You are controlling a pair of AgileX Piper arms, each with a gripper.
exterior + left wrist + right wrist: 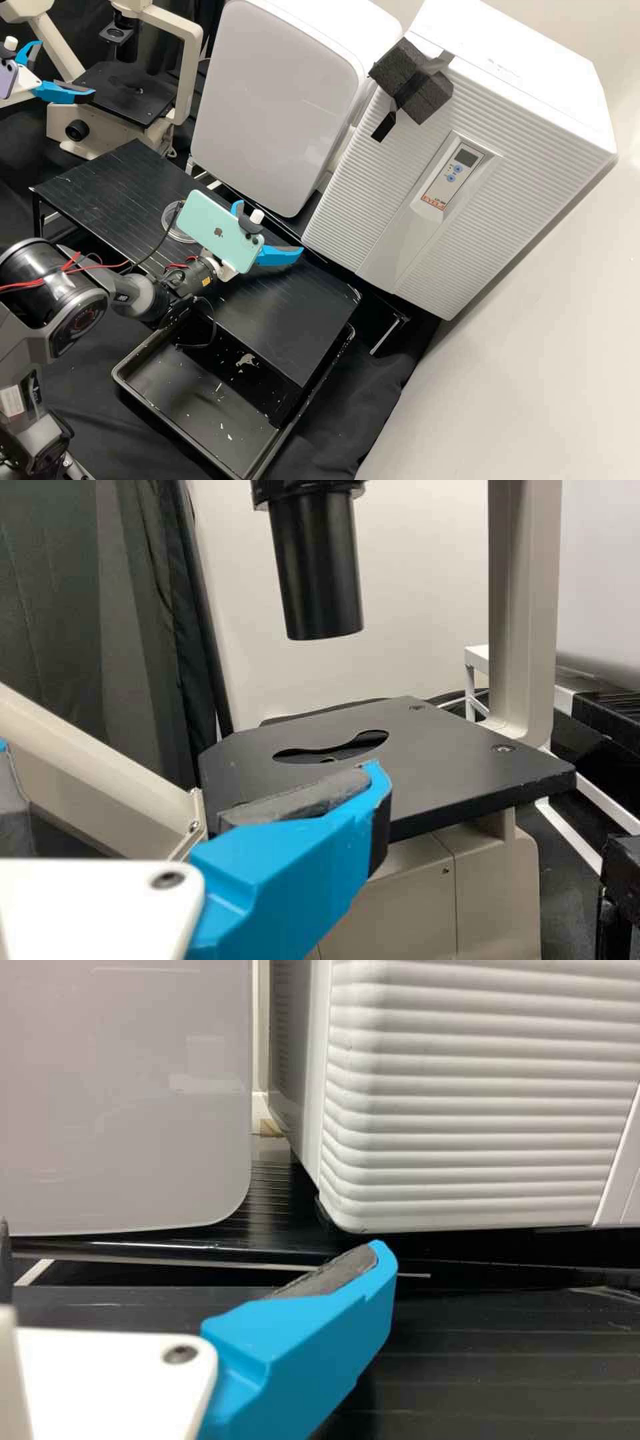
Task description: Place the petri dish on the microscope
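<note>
The clear, round dish (171,225) lies on the black, grooved desk (287,313), left of centre in the high view, with part of its rim hidden behind a smooth mint-green phone (212,230). That phone is mounted on the right gripper (270,227), whose blue plastic fingers spread wide apart with nothing between them, just beside the dish in the picture. In the right wrist view, one angular finger bears a rough dark grey pad (335,1272).

At the upper left of the high view, the left gripper (67,70) is near the microscope (59,127). Its fingers are also wide apart and hold nothing; one tapers to a dark, padded tip. The microscope has a cream body with rounded corners and a flat, matt black stage (450,765) with a curved opening, below a black cylinder (318,570).

A smooth-fronted white cabinet (280,100) stands at the upper middle, and a finely ribbed one (373,193) at its right, bearing a coarse, dark foam block (403,70). At the lower middle, a black tray (193,407) with rounded corners and a raised rim holds pale flecks, partly beneath the desk.
</note>
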